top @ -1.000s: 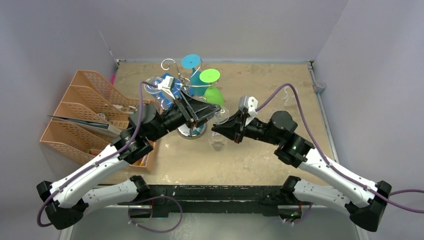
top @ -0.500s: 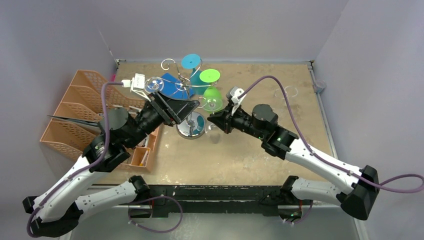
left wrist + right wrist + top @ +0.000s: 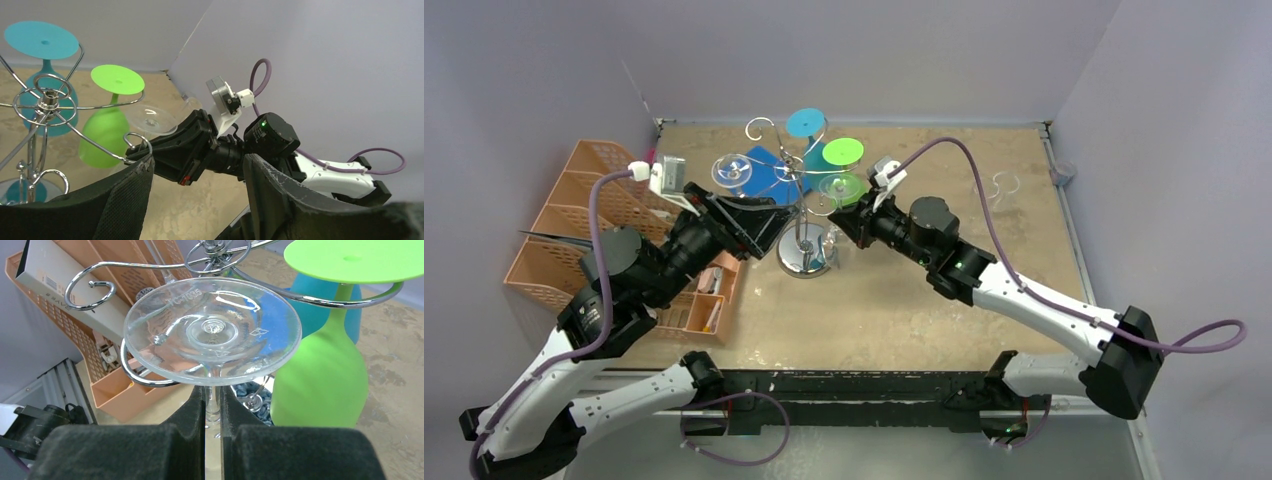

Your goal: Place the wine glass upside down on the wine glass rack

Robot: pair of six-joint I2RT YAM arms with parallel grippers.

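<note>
The right hand (image 3: pixel 212 407) is pinched narrow on the stem of the clear wine glass (image 3: pixel 212 332), held upside down with its round foot uppermost, just past the fingertips. The foot sits level with the curled arms of the wine glass rack (image 3: pixel 90 287), and one wire loop curves under its near left edge; whether it rests on that wire cannot be told. The bowl is hidden below the fingers, but from above it shows beside them, over the edge of the rack's round chrome base. The left hand (image 3: pixel 774 228) is spread wide and empty, just left of the rack's post
</note>
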